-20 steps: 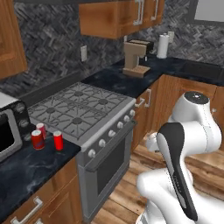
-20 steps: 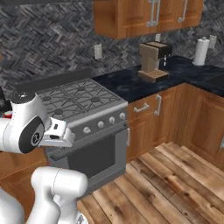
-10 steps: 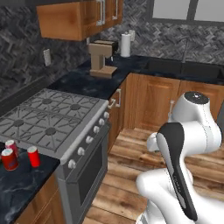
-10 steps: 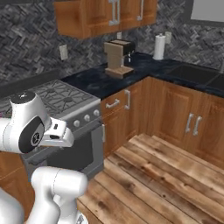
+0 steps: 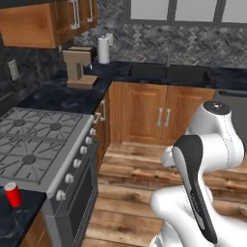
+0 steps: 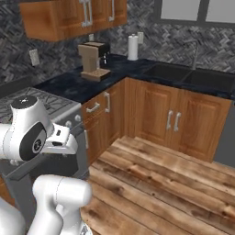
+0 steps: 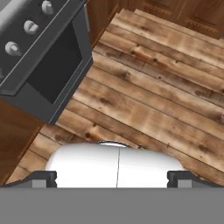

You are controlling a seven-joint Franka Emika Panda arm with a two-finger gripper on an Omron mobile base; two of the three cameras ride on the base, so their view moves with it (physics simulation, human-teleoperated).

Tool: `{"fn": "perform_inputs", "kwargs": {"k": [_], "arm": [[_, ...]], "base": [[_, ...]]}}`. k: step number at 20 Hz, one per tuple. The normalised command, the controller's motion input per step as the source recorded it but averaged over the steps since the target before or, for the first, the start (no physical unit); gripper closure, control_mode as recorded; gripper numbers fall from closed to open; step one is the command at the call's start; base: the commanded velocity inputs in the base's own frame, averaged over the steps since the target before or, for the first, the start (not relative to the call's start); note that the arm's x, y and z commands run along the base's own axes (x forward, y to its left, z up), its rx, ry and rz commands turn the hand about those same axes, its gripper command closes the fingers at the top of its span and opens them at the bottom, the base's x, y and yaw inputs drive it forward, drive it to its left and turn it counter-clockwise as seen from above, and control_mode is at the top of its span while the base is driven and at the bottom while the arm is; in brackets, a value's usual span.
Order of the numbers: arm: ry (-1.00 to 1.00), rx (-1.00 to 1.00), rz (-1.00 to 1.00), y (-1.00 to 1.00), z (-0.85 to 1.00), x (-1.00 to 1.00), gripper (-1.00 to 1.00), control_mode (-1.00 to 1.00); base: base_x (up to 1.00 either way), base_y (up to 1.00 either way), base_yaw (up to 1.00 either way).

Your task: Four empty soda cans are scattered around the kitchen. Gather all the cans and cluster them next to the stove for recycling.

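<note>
A plain red soda can (image 5: pixel 13 194) is standing upright on the black marbled countertop (image 5: pixel 14 223) just beside the left edge of the stove (image 5: pixel 41 149), close to its front corner; it is the one can I am seeing from where I am standing. The stove's dark grates are lying over the burners and its row of silver knobs (image 5: pixel 79 157) is running along the front above the dark oven door (image 7: pixel 54 70). The arm (image 5: pixel 200 178) is folding in on itself over the wood plank floor (image 6: pixel 170 179), well apart from the can and touching nothing. The gripper (image 7: pixel 112 177) is pointing down at the floor in front of the oven, its two dark finger tips (image 7: pixel 43 178) sitting far apart with nothing between them, so the hand is spread wide and carrying nothing. Further along the counter a brown coffee machine (image 5: pixel 78 67) is sitting near a roll of paper towels (image 5: pixel 103 49), and past the corner a dark sink (image 6: pixel 181 73) with a faucet (image 6: pixel 196 48) is set into the counter under the window
</note>
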Motion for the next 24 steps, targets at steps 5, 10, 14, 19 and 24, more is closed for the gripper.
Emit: {"fn": "perform_inputs", "kwargs": {"k": [5,10,14,19,24], "arm": [[0.0,0.0,0.0,0.0,0.0,0.0,-1.0,1.0],[0.0,0.0,0.0,0.0,0.0,0.0,-1.0,1.0],[0.0,0.0,0.0,0.0,0.0,0.0,-1.0,1.0],[0.0,0.0,0.0,0.0,0.0,0.0,-1.0,1.0],[0.0,0.0,0.0,0.0,0.0,0.0,-1.0,1.0]], "base": [[0.0,0.0,-0.31],[0.01,0.0,-0.31],[0.05,0.0,-0.31],[0.11,0.0,-0.3],[0.21,0.0,-0.3]]}}
